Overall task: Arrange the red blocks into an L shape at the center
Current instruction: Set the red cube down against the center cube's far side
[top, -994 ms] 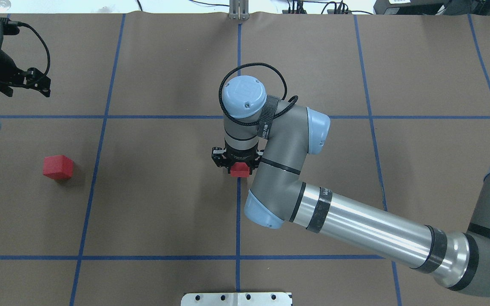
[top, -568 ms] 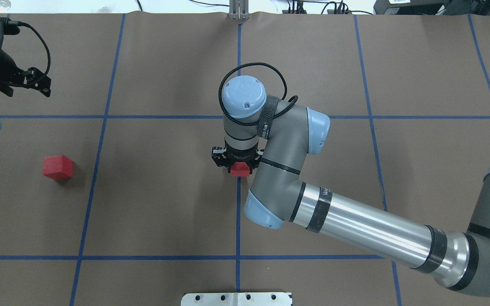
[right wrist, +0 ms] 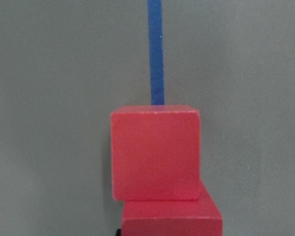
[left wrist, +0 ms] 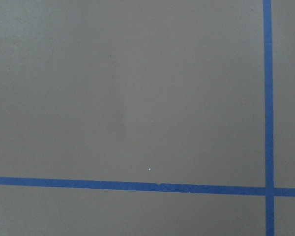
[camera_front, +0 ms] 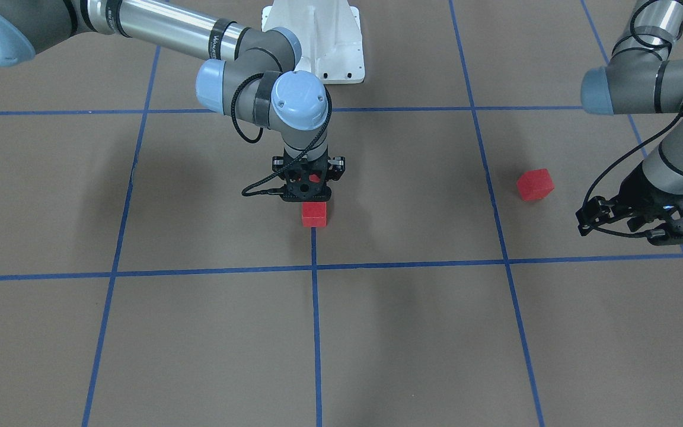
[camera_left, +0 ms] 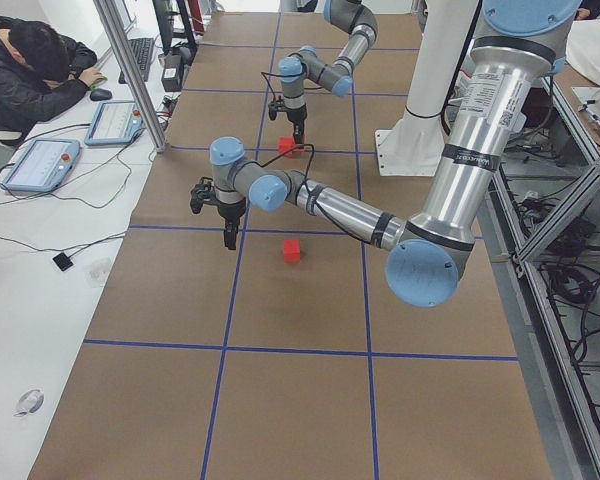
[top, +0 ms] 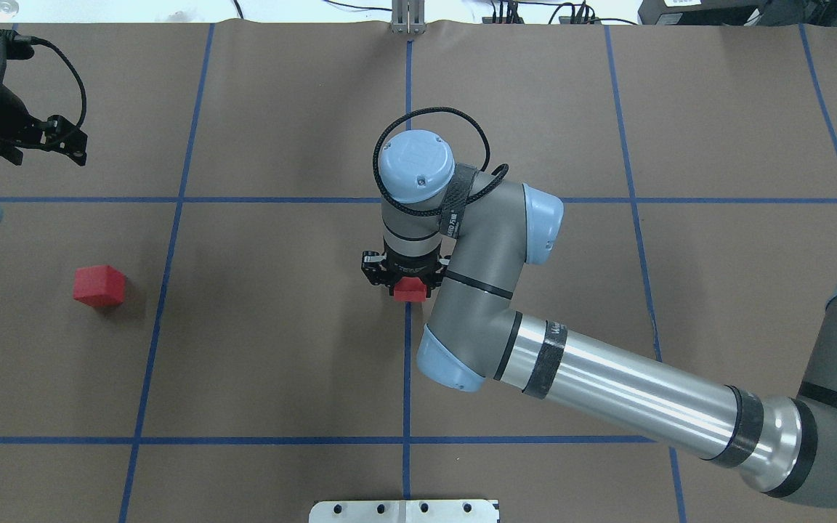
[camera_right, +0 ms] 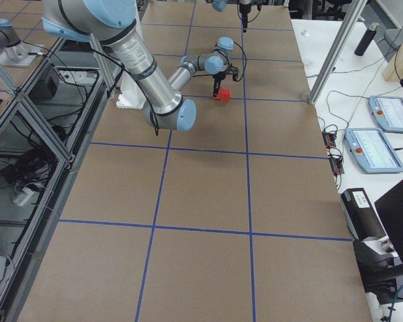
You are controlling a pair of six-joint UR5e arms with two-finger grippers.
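1. Brown floor (top: 280, 349): matte sheet divided into squares by blue tape. The middle tape line (top: 406, 378) runs from near to far.
2. Right arm (top: 607, 385): enters from the near right and reaches to the center (camera_front: 341, 237), its wrist turned straight down.
3. Left arm (camera_front: 632, 89): held at the far left, well apart from the center.
4. White pedestal base (camera_front: 318, 41): stands on the middle line at the near edge.
5. Right gripper (camera_front: 309, 196): points down over the middle line, low over the floor. Its fingers are drawn in on the near red block (top: 410, 291). The right wrist view shows a sliver of dark fingertip against that block's lower left edge.
6. Left gripper (top: 66, 139): points down above bare floor. Its fingers are spread wide. Its wrist view shows only floor and two crossing tape lines.
7. Near red block: lies on the middle line, between the right gripper's fingers.
8. Far red block (camera_front: 314, 214): rests on the middle line just beyond the right gripper. It touches the near red block, which sits a little sideways of it in the right wrist view.
9. Left red block (top: 99, 285): sits alone one square left of the center, past a tape line. It is nearer than the left gripper and apart from it.
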